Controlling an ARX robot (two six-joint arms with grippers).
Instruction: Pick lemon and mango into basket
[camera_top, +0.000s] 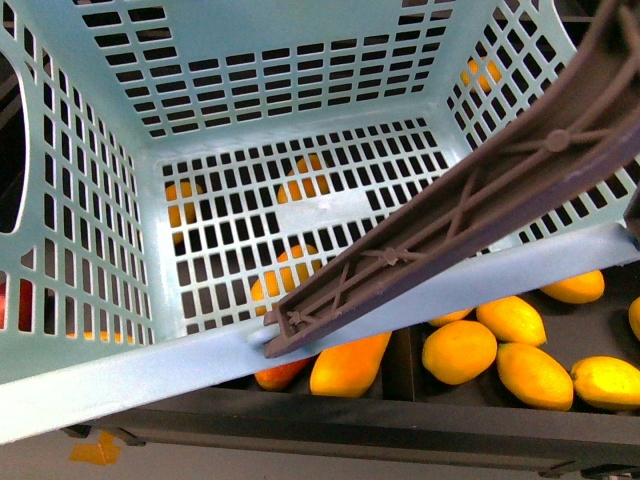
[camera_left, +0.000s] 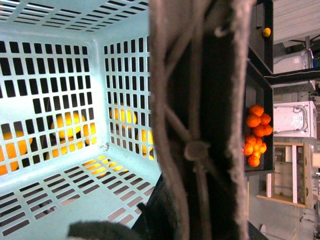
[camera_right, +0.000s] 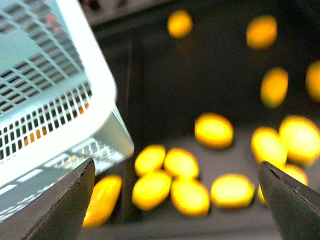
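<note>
Several yellow fruits lie before you in the front view, on a dark tray (camera_top: 400, 375) at the near right. The basket (camera_top: 200, 60) fills most of this picture and covers the left part of the tray. Its brown handle (camera_top: 470, 210) crosses from the far right down to the near rim. The mango (camera_top: 350, 365), long and oval, lies just under that near rim, and it touches a red-blushed fruit (camera_top: 280, 375) at its left. One lemon (camera_top: 459, 351), shorter and rounder, lies to the right of the mango and apart from it, with more fruits of the same kind around it. Other orange fruits show through the slots of the basket floor, below it.

From the left wrist, you see the handle very close to the camera, dark and blurred, with the teal walls of the basket beside it. You cannot tell here if the left gripper is clenched or released. Some oranges (camera_left: 256, 135) are piled far behind.

From the right wrist, the right gripper (camera_right: 175, 167) is released: its two dark fingers (camera_right: 60, 205) stand wide apart with nothing held. It hovers over the tray, near a corner of the basket. The fruits below are too blurred to tell lemon from mango.
</note>
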